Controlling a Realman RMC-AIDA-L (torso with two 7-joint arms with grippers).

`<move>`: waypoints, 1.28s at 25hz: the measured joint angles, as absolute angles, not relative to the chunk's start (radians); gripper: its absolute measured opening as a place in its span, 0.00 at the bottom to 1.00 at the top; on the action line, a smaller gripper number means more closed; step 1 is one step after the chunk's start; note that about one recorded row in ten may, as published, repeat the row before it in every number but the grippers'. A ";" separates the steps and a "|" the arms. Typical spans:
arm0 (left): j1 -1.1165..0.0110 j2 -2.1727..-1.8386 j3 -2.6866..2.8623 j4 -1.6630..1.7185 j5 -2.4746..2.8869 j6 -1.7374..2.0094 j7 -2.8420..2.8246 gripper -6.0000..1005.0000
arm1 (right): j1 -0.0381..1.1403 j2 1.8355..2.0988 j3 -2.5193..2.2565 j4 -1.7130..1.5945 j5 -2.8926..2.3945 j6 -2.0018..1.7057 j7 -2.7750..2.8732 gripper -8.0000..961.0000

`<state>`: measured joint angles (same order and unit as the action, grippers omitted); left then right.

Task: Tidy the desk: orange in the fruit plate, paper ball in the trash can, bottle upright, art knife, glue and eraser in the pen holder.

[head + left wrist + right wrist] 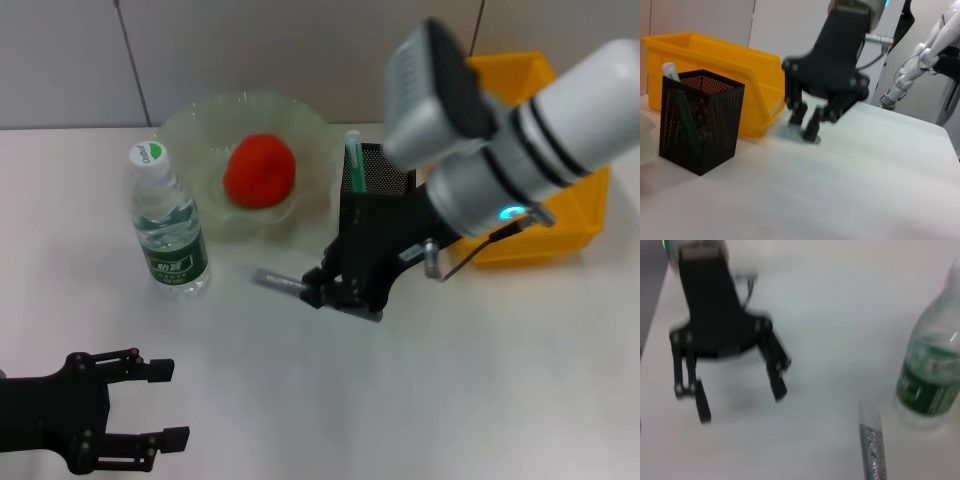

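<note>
Now, taken label by label:

Bench (480, 380): white and flat, carrying everything below.

Orange (259, 171): lay inside the plate, near its middle.

Plate (195, 125): pale green glass with a wavy rim, at about 12 o'clock on the bench in the head view.

Bottle (167, 225): stood upright with its white cap on top, at 9 o'clock from the plate's front edge, just beside the plate.

Pen holder (372, 190): black mesh cup, at 3 o'clock from the plate, with a green-and-white stick standing in it.

Trash can (575, 225): yellow bin at 3 o'clock from the pen holder, partly hidden by the right arm.

Silver knife (277, 282): a slim grey stick held above the bench, in the right gripper.

Right gripper (325, 290): low over the bench in front of the pen holder, around the knife's middle; its jaws were nearly shut and gripped the knife.

Left gripper (165, 405): at 7 o'clock on the bench, well apart from the rest; its jaws were spread wide and empty.
</note>
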<state>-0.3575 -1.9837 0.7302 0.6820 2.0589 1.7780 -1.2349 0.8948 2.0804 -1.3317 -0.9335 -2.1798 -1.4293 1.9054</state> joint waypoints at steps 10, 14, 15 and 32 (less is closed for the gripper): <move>-0.357 -1.986 0.730 0.683 2.066 1.778 -1.235 0.83 | 0.671 2.078 -1.128 -1.027 -1.885 -1.461 1.669 0.14; -0.357 -1.987 0.730 0.677 2.068 1.772 -1.224 0.83 | 0.613 2.078 -1.046 -1.029 -1.791 -1.469 1.619 0.14; -0.357 -1.987 0.730 0.677 2.068 1.772 -1.224 0.83 | 0.602 2.078 -1.027 -1.024 -1.771 -1.465 1.609 0.14; -0.350 -2.006 0.740 0.673 2.070 1.768 -1.194 0.82 | 0.658 2.079 -0.956 -0.762 -1.672 -1.160 1.527 0.14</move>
<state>-0.3498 -2.0056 0.7403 0.6733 2.0697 1.7682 -1.1935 0.6585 2.0787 -0.9565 -0.7622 -1.6723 -1.1596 1.5267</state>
